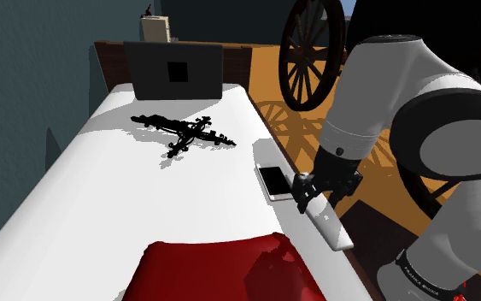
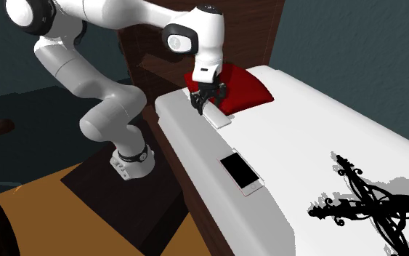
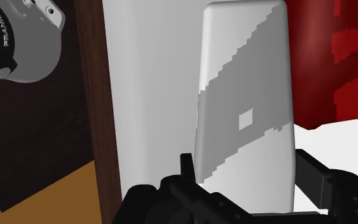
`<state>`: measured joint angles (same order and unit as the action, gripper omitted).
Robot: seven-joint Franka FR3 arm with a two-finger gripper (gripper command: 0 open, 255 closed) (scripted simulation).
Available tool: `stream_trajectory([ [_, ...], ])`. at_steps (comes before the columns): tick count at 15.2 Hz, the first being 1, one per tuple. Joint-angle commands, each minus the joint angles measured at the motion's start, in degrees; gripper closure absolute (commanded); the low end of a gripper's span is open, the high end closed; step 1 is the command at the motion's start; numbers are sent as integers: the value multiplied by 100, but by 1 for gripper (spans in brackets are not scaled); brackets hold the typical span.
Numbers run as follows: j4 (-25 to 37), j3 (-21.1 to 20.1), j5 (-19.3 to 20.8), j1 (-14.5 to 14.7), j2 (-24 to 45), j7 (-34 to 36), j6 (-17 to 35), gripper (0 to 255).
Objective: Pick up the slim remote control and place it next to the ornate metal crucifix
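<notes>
Hand: the hand (image 1: pixel 313 197) is open above one end of the slim remote (image 1: pixel 334 227). In the wrist view a finger (image 3: pixel 187 170) sits clear of each long side.
Remote: white and flat on the bed (image 1: pixel 144 197), directly under the hand. I judge it not yet gripped.
Long axis: it runs from the hand toward the red pillow (image 1: pixel 221 267), parallel to the bed's edge, so most of its length sticks out beyond my hand.
Edge: the remote lies right along the bed's edge. The wooden side rail (image 3: pixel 91 83) and the drop to the floor are just beside the hand on the stand's side.
Crucifix: the crucifix (image 1: pixel 187 135) is black and ornate. It lies well apart from the hand, opposite the pillow end and farther in from the edge.
Phone: a phone (image 1: pixel 274 181) lies near the hand, between it and the crucifix.
Open room: bare white bed surrounds the crucifix, widest on its hand-facing side.
Next move: I reckon a grip on the remote and a straight lift, then a carry inward over the phone and away from the edge.
</notes>
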<state>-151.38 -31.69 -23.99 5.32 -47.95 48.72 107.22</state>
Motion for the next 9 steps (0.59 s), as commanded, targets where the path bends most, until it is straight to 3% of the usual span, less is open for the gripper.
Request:
stream_trajectory([
  [1,131,75,60,-14,-44,2,-178,255],
  [3,236,121,100,-27,-61,9,-300,255],
  [9,1297,-395,441,-711,1502,191,296,255],
])
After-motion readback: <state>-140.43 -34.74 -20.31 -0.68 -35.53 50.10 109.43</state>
